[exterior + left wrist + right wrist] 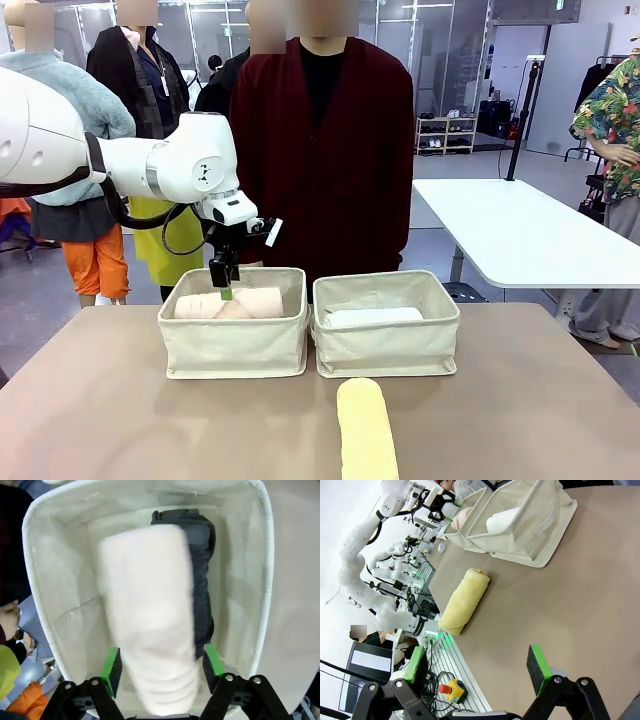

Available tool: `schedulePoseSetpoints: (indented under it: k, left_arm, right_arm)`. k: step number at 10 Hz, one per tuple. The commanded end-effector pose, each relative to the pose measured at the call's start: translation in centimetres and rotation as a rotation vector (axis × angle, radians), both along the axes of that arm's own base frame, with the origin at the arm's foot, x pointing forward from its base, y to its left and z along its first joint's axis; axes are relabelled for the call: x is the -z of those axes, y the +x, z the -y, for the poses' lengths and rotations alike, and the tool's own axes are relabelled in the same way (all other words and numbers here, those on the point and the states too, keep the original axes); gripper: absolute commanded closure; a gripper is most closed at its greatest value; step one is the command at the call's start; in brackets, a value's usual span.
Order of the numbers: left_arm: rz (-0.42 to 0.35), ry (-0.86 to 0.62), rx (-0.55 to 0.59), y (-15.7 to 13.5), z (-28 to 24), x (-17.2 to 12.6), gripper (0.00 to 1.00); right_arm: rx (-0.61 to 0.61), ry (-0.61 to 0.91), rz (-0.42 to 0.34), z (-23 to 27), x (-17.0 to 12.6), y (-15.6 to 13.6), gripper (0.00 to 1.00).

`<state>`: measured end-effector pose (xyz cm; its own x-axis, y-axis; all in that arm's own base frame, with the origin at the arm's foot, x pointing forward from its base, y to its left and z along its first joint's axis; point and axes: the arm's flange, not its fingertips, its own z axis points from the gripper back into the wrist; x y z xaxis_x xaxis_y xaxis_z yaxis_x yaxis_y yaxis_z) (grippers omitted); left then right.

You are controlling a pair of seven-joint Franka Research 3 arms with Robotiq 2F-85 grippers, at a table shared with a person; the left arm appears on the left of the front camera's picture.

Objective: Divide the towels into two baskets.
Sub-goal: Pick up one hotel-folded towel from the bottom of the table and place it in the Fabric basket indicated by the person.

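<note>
Left fingers (109, 664) open astride the cream-peach towel (150, 615), paired with the dark grey towel (204, 580) in the left basket (267, 580); the pale yellow towel (366, 430) lies at six o'clock on the worktop (150, 420); right fingers (538, 662) open, empty.

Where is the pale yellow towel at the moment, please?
In the front view the pale yellow towel lies on the table, right of centre, just before the right basket.

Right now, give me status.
Left gripper open over cream-peach terry roll, beside dark grey roll in left canvas basket. Right gripper open, empty. White roll in right basket; pale yellow roll on table.
</note>
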<state>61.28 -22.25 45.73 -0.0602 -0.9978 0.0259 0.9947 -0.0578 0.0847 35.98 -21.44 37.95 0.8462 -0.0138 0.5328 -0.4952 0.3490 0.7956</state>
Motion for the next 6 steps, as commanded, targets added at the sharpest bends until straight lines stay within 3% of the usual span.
schedulePoseSetpoints:
  k: [1,3,4,5,6]
  left_arm:
    - [-0.012,0.004,0.01,-0.1,-0.3,-0.7,0.02]
    - [0.028,-0.029,-0.021,-2.5,-0.2,-1.0,0.0]
    - [0.027,-0.143,-0.106,-6.2,-1.1,-0.8,0.0]
    - [0.009,-0.003,-0.001,-0.4,0.2,-0.6,0.0]
    - [0.009,-0.003,-0.001,-0.4,0.2,-0.6,0.0]
  right_arm:
    - [-0.005,-0.007,-0.003,-0.1,-0.3,-0.5,0.0]
    - [-0.005,-0.007,-0.003,-0.1,-0.3,-0.5,0.0]
    - [-0.005,-0.007,-0.003,-0.1,-0.3,-0.5,0.0]
    - [-0.005,-0.007,-0.003,-0.1,-0.3,-0.5,0.0]
    - [-0.005,-0.007,-0.003,-0.1,-0.3,-0.5,0.0]
